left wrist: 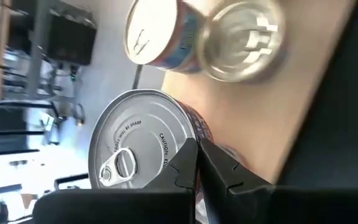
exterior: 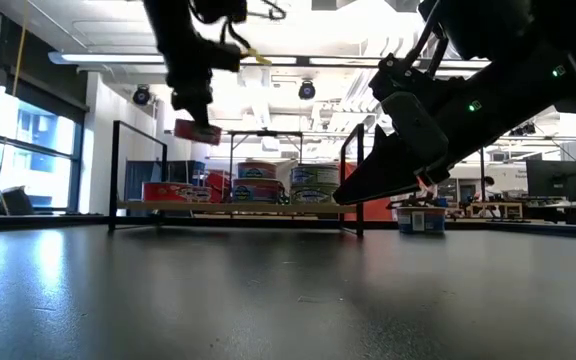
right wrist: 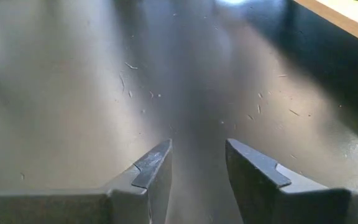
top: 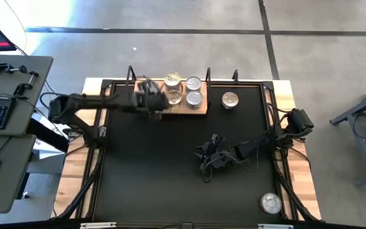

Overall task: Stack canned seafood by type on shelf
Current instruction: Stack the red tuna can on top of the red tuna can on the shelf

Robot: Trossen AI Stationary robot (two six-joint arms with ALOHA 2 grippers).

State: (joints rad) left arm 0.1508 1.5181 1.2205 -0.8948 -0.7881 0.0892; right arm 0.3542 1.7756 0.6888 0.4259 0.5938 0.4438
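My left gripper hovers over the left part of the light-brown wooden shelf, shut on a red-sided, silver-topped can. In the low view the can hangs well above the shelf. Several silver-topped and gold-topped cans stand on the shelf, some stacked. In the left wrist view the held can's lid shows its pull tab, with two more cans on the wood beyond it. My right gripper is open and low over the black table's middle, touching nothing. My left gripper comes from above, pointing down, and holds the can at one edge of its lid. Its two fingertips stand close together there, one overlapping the lid and one beyond the can's side. The can is lifted clear, nearly level and slightly tilted.
One loose can stands on the black table just right of the shelf. Another sits near the table's near right corner. Black upright posts frame the shelf. The right wrist view shows mostly bare black table, with a light wooden edge in the top right corner.
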